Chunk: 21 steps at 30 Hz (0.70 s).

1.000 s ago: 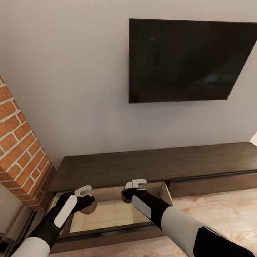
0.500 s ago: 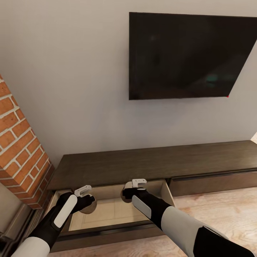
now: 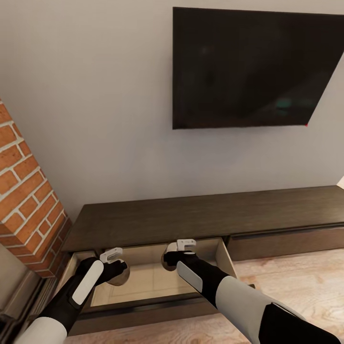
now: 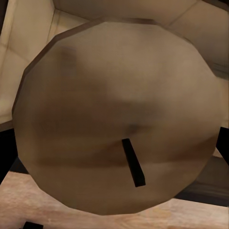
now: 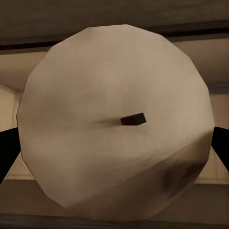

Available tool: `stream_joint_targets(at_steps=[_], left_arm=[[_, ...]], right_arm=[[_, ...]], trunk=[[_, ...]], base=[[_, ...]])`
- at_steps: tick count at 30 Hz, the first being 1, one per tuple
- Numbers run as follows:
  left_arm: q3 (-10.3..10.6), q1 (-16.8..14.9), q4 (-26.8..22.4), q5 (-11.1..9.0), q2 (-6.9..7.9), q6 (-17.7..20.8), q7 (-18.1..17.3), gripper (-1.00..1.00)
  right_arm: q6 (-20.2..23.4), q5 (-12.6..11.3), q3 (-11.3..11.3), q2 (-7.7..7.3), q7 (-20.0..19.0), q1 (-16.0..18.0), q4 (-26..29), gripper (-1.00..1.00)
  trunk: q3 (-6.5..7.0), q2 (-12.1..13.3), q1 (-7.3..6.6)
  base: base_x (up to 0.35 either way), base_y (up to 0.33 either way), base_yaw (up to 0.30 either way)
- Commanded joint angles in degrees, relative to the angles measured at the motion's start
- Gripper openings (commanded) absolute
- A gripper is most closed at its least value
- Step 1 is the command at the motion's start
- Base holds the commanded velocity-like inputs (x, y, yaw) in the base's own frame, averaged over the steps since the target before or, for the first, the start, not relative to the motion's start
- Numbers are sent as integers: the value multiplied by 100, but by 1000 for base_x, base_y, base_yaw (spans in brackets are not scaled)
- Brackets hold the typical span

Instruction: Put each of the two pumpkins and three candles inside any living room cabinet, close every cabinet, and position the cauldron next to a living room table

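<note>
The robot faces a long, low dark wood cabinet (image 3: 200, 217) set against a pale wall, with a black television (image 3: 248, 67) mounted above it and a brick column (image 3: 24, 191) at the left. The cabinet's left drawer (image 3: 157, 306) is pulled out, showing a pale beige interior, while the drawer front to its right sits flush. Both arms reach down over the open drawer. The left claw (image 3: 112, 260) grips a candle (image 3: 119, 274), held above the drawer's left part; in the left wrist view the candle's flat round top (image 4: 119, 129) sits close to the camera with its short dark wick (image 4: 133, 162) and the drawer's beige panels behind. The right claw (image 3: 180, 251) is closed on another candle (image 3: 168, 258), held near the drawer's back wall toward its middle; the right wrist view shows that pale round top (image 5: 114, 129) and its small wick (image 5: 132, 119). The two candles are apart from each other, and light wooden floor (image 3: 296, 277) lies in front of the cabinet.
</note>
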<state>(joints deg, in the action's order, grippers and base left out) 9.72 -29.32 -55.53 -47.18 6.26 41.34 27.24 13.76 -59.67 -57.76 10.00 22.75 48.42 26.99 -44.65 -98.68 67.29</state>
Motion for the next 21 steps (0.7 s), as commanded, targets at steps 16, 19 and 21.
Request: stream_joint_targets(at_steps=[16, 19, 21], left_arm=[[21, -4, -20, -46, 16, 7, 62, -100], [21, -4, -20, -46, 16, 10, 62, -100], [21, -4, -20, -44, 16, 7, 62, -100]], right_arm=[[12, -18, -34, 0, 46, 9, 6, -100], [12, -18, -34, 0, 46, 9, 6, -100], [12, -18, -34, 0, 46, 9, 6, -100]], trunk=[[-293, -646, 352], [-347, -767, 417], [-383, -847, 461]], base=[[0, 0, 0], [0, 0, 0], [0, 0, 0]])
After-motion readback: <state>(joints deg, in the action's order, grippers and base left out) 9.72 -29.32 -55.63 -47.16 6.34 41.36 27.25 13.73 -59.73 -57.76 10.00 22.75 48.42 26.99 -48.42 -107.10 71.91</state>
